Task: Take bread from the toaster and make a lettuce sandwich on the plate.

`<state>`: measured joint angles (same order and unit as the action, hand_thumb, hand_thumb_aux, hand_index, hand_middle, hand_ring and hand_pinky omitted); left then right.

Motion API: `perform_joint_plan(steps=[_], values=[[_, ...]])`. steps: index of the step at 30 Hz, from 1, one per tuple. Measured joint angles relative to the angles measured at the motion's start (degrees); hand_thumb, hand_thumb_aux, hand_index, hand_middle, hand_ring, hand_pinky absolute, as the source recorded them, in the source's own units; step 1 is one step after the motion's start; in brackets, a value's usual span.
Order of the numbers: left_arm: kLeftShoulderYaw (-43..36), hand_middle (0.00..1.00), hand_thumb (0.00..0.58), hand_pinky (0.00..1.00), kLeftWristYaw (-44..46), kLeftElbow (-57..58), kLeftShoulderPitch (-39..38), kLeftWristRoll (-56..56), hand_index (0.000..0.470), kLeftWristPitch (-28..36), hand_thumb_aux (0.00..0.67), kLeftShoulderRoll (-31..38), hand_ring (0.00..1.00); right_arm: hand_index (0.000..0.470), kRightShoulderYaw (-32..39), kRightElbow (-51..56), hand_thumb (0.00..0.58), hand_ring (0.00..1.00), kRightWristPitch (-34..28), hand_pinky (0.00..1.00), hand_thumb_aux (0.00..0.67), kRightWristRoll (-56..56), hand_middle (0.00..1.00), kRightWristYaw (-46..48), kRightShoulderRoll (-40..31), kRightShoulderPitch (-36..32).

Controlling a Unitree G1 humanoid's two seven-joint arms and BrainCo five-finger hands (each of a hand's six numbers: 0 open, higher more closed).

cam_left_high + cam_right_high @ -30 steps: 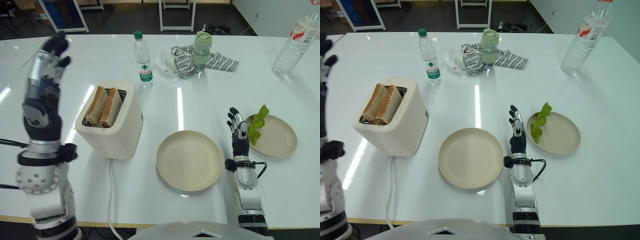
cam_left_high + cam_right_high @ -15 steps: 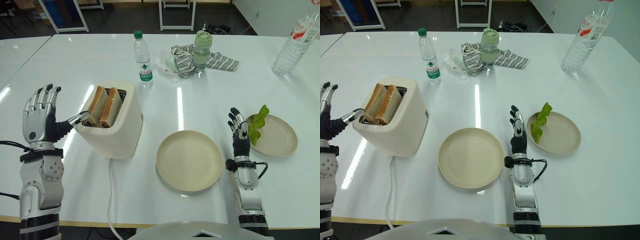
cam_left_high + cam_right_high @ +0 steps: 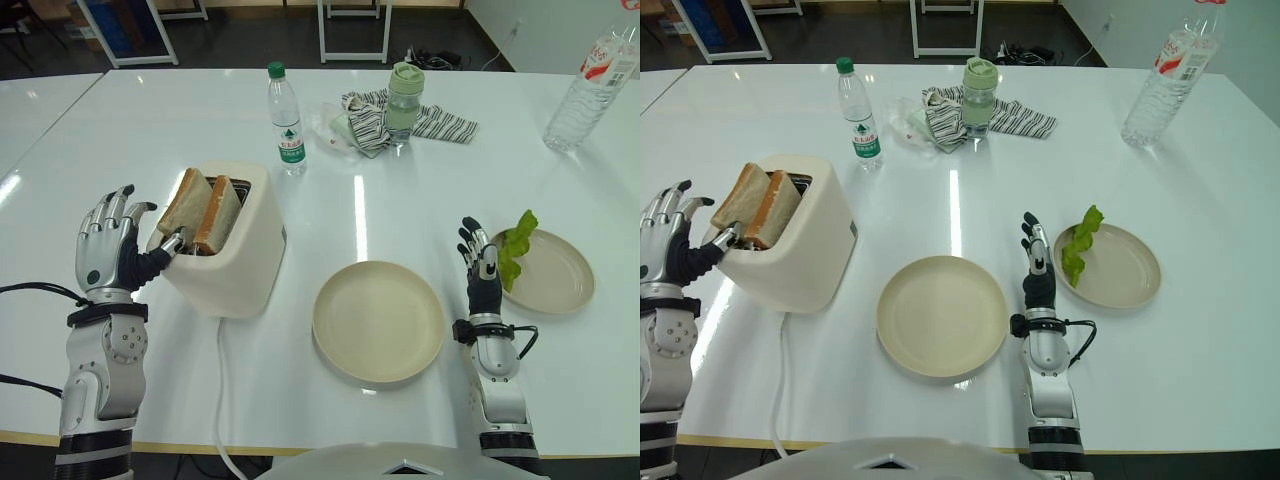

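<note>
Bread (image 3: 220,212) stands as two slices in the slots of the cream toaster (image 3: 235,265), just right of the left hand's fingers. The left hand (image 3: 108,250) is raised beside the toaster with its fingers (image 3: 120,205) spread and pointing up, gripping nothing. Only its thumb reaches across, its tip against the lower edge of the left slice (image 3: 187,203). That slice leans out of its slot toward the fingers, while the right slice (image 3: 222,205) sits more upright, touching it. A white cord (image 3: 218,380) runs from the toaster toward the near table edge.

An empty plate (image 3: 378,320) lies between the toaster and the right hand, just left of that hand's fingers. The right hand (image 3: 482,285) is held above the table, fingers straight, close together and pointing away, holding nothing. Just right of its fingertips a lettuce leaf (image 3: 515,250) lies on the left rim of a second plate (image 3: 565,275).
</note>
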<state>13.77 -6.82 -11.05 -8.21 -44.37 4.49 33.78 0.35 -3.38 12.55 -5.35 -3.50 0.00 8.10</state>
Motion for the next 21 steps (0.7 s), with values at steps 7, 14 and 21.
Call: perform_joint_plan(steps=[7, 14, 21], values=[[-2.2, 0.0, 0.559, 0.0, -2.6, -1.0, 0.1, -1.1, 0.38, -1.0, 0.541, 0.1, 0.0, 0.0, -0.3, -0.4, 0.0, 0.0, -0.3, 0.0, 0.0, 0.0, 0.0, 0.0, 0.0, 0.2], [-2.8, 0.0, 0.58, 0.0, -3.4, -1.7, -0.1, -0.5, 0.47, -2.5, 0.67, -0.2, 0.0, 0.0, -0.4, -0.5, 0.0, 0.0, -0.7, 0.0, 0.0, 0.0, 0.0, -0.1, 0.1, 0.2], [-1.9, 0.0, 0.58, 0.0, -8.1, -2.6, -0.1, 0.3, 0.47, -5.1, 0.67, -1.7, 0.0, 0.0, -0.4, -0.5, 0.0, 0.0, -0.8, 0.0, 0.0, 0.0, 0.0, -0.2, 0.1, 0.2]])
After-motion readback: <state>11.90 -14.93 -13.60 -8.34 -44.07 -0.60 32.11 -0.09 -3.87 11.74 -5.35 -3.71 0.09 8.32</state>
